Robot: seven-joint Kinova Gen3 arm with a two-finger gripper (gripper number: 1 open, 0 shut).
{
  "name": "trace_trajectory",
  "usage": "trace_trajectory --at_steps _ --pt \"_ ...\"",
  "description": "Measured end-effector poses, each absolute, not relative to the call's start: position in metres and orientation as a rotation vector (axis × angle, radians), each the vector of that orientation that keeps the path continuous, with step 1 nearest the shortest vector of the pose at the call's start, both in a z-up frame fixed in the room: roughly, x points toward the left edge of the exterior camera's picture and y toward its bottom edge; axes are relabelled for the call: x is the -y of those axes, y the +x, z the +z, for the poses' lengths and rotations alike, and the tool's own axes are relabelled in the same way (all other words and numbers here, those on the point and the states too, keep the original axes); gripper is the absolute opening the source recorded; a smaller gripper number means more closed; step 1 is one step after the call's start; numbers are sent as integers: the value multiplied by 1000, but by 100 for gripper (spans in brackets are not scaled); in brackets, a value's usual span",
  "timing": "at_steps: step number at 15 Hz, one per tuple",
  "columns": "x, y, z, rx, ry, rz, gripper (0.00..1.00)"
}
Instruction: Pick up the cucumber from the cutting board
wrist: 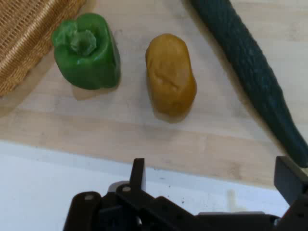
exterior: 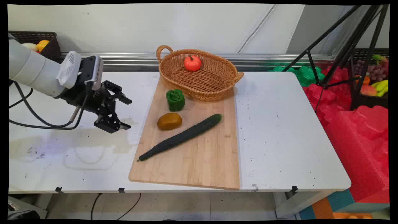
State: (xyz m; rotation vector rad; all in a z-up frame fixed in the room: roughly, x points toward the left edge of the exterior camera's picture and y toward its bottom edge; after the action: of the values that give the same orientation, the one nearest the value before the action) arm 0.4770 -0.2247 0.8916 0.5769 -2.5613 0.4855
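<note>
Hand (exterior: 126, 113) empty, fingers apart, over my desk (exterior: 279, 130). Nearest: brown potato (wrist: 170, 73) on cutting board (exterior: 199, 161).

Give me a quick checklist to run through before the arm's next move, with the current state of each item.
1. Claw open: ok, both fingers stand apart in both views.
2. Claw empty: ok, nothing between the fingers.
3. Claw clear of the cutting board: ok, it hangs over bare table left of the board.
4. Potato nearest and unobstructed: ok, it lies apart from the green pepper and cucumber.
5. Basket room: ok, only a small red pumpkin inside.
6. Claw height above the table: ok, raised well clear of it.
</note>
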Motion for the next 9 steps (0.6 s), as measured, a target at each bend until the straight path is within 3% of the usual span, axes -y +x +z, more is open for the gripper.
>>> trace_trajectory --at_steps 9 --pt "224 441 904 2452 592 478 100"
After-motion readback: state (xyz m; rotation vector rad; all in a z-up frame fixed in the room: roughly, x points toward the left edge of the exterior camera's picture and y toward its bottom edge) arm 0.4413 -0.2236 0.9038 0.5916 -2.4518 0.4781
